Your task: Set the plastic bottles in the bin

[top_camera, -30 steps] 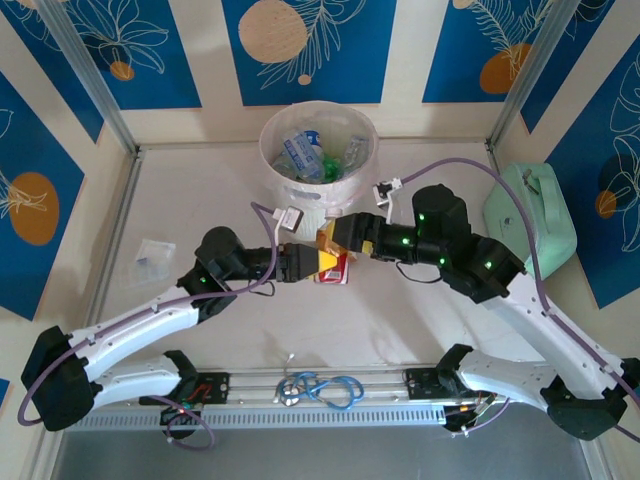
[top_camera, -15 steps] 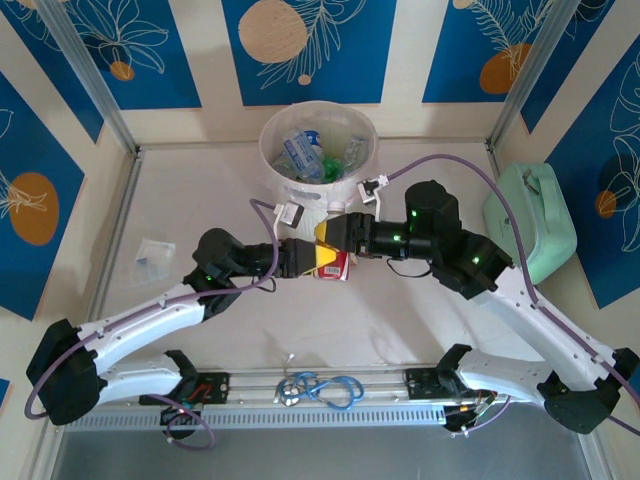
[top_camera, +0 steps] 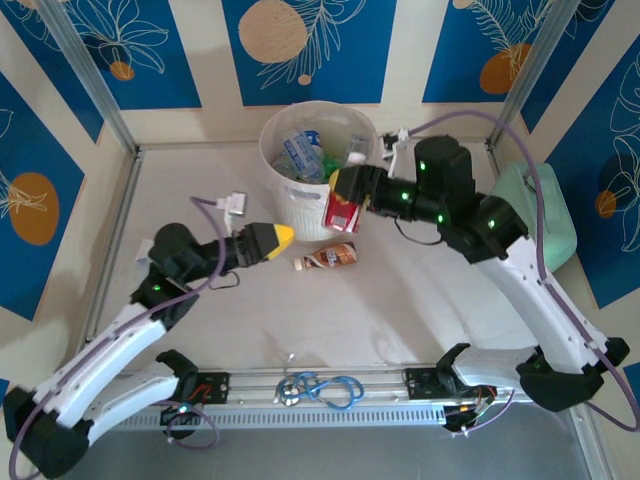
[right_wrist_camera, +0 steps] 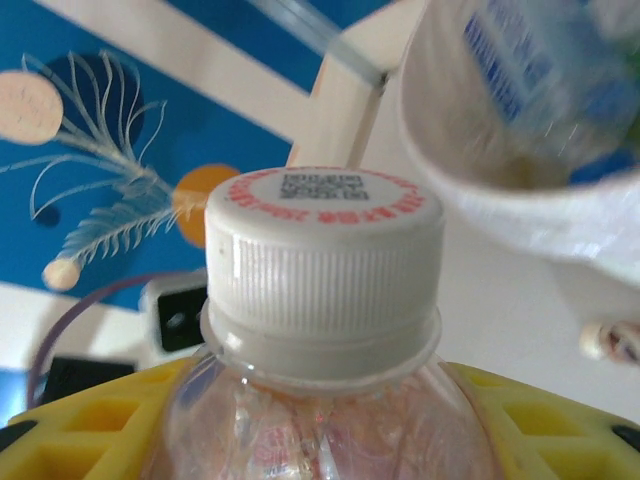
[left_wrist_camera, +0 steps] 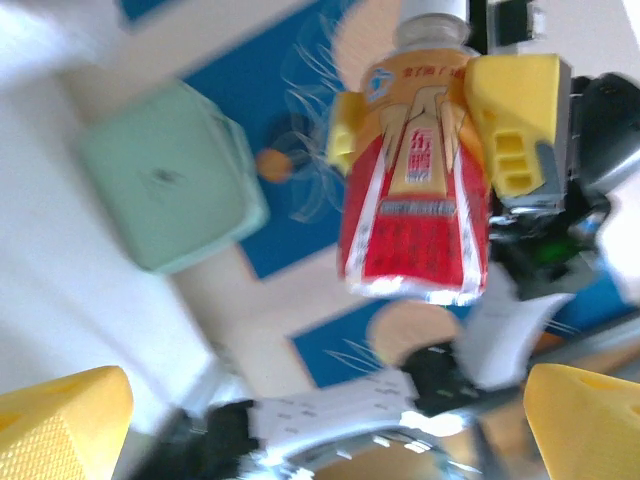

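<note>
A clear bottle with a red label (top_camera: 342, 211) and white cap (right_wrist_camera: 325, 250) hangs just in front of the bin's wall, above the table, with my right gripper (top_camera: 347, 190) shut on it below the neck. In the left wrist view the same bottle (left_wrist_camera: 415, 200) sits between the right gripper's yellow fingers (left_wrist_camera: 515, 130). My left gripper (top_camera: 272, 239) stands open and empty, to the left of the bottle and apart from it. A second, brown-labelled bottle (top_camera: 330, 257) lies on the table in front of the bin. The white perforated bin (top_camera: 283, 186) holds several bottles (top_camera: 305, 150).
A mint-green case (top_camera: 548, 225) stands at the table's right edge, also in the left wrist view (left_wrist_camera: 170, 180). A coiled blue cord (top_camera: 322, 388) lies on the rail at the front edge between the arm bases. Blue patterned walls enclose the table.
My left gripper opened, let go of the red-labelled bottle and drew back to the left. My right gripper shut on that bottle and carried it up toward the bin. The brown-labelled bottle now shows.
</note>
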You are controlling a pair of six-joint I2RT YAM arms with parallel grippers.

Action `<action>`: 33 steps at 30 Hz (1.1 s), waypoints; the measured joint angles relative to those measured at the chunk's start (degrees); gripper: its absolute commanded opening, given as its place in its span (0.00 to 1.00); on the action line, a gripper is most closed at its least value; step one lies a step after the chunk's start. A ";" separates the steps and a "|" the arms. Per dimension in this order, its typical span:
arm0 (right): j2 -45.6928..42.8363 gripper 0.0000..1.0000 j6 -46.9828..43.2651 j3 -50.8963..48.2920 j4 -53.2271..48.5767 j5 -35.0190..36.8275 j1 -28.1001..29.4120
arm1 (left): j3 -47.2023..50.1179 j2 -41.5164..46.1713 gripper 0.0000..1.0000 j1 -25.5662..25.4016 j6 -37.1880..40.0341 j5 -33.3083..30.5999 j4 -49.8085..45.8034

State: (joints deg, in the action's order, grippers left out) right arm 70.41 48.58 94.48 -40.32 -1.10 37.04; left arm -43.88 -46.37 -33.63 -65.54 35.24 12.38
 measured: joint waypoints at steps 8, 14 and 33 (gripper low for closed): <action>18.21 0.46 -7.10 24.92 -10.62 6.01 -6.14 | -13.88 5.86 1.00 0.90 16.72 -19.10 -34.40; 31.80 0.45 -12.48 40.61 -18.12 11.47 -8.13 | -12.11 5.33 0.98 1.14 19.98 -24.68 -44.46; 47.34 0.74 -17.84 52.22 -27.06 12.09 -11.47 | -6.93 0.44 0.90 3.96 21.66 -28.87 -47.25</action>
State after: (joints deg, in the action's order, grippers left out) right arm 117.75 30.74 146.69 -67.37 10.98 25.56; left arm -50.81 -45.93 -29.67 -43.88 6.37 -34.87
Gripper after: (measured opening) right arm 0.733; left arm 0.907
